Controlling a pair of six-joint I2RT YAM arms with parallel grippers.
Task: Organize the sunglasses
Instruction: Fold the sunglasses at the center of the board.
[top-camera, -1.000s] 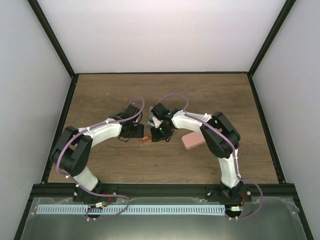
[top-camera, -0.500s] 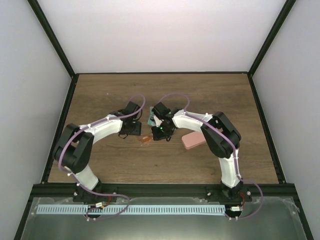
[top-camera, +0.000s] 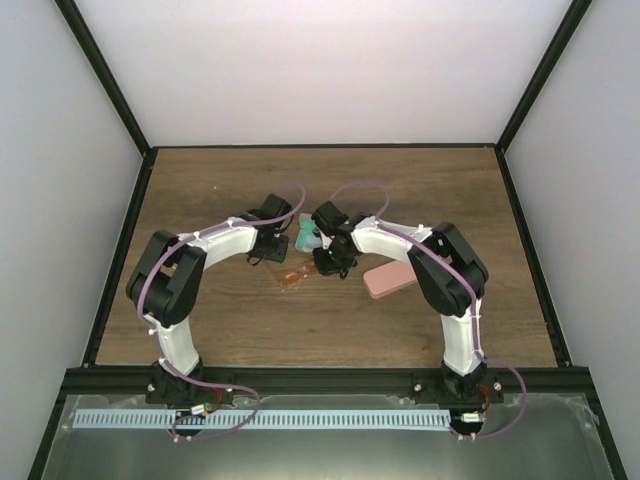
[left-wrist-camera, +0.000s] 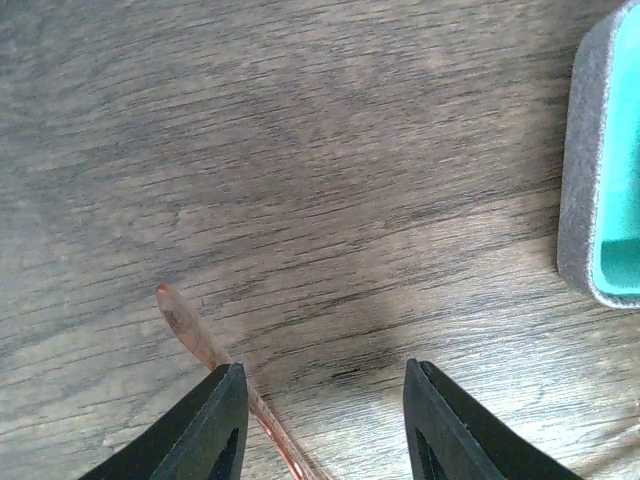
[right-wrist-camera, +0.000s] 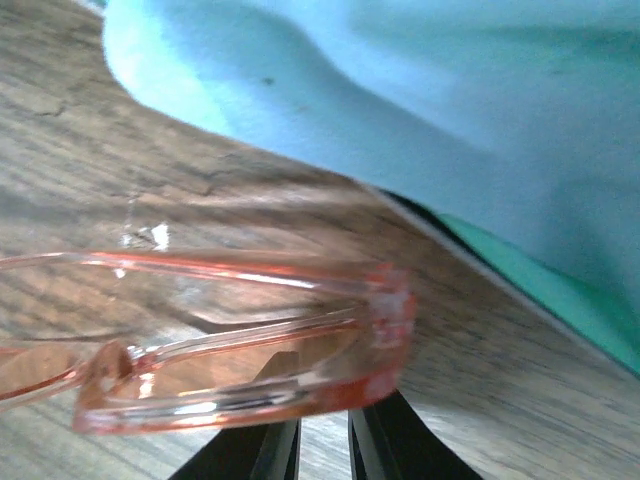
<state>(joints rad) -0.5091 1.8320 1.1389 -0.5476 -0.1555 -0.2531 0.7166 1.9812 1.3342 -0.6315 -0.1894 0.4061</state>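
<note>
My left jaws stand apart, a temple tip (left-wrist-camera: 187, 325) cut off behind one. The blurred sunglasses (right-wrist-camera: 300, 325) hide my right jaws' tips; whether they clamp, I cannot tell.

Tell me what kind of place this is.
Looks like a lab robot test cell: a wooden tabletop boxed in by plain white walls on a black frame, a left arm and right arm bolted at its near edge, and few props, such as a pink case.
</note>
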